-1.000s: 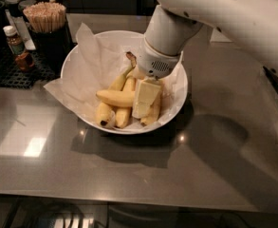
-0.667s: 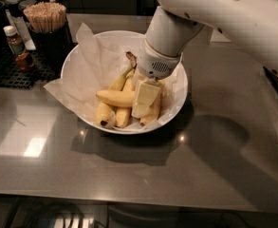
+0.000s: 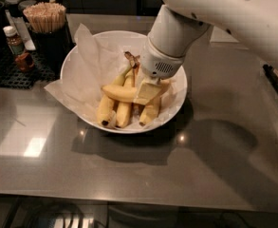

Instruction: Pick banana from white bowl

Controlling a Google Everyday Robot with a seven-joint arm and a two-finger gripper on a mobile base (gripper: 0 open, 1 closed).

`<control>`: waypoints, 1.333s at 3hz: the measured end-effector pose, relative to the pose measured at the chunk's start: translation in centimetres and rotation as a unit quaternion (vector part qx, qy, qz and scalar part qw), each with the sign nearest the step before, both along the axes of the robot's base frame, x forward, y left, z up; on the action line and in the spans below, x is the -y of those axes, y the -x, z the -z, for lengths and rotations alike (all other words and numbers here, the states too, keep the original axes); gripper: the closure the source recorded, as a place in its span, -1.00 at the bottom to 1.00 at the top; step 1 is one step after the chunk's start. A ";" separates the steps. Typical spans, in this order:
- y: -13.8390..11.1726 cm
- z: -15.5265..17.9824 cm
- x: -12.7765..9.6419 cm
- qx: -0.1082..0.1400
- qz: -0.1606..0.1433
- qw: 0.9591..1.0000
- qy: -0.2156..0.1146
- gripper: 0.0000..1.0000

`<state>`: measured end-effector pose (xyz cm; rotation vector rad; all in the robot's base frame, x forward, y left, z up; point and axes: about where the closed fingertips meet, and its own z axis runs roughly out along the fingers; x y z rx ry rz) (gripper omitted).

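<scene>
White robot arm (image 3: 224, 8) comes in from the top right and pokes straight down into the white bowl (image 3: 180, 87), which sits on a glossy grey countertop (image 3: 129, 179). The gripper (image 3: 148, 93) is down inside the bowl on its right side, right on top of the fruit, with its pale tip covering the banana just right of its middle (image 3: 119, 93). That banana is the fat loose one, lying crosswise on top of the pile, running left to right across the others. Honestly can't tell from this angle whether the gripper actually has a hold on it or is just resting against it. Underneath it is a bunch of slimmer bananas (image 3: 112, 113), their tips toward the front of the bowl and joined at a dark stem (image 3: 131, 58) at the back. Crinkled white paper (image 3: 88, 46) lines the bowl and sticks out over the left rim. Back left there's a dark cup of wooden sticks (image 3: 46, 18), just beside the bowl, and a small brown bottle (image 3: 14, 39) with a white cap standing on a black mat (image 3: 5, 72).
</scene>
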<state>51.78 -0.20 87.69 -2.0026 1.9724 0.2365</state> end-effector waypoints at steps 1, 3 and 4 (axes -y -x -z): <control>0.0 -0.3 0.2 0.005 0.004 1.000 -0.002 1.00; 2.0 -6.2 1.9 0.073 0.012 0.996 -0.043 1.00; 5.2 -11.6 2.7 0.140 -0.008 0.986 -0.087 1.00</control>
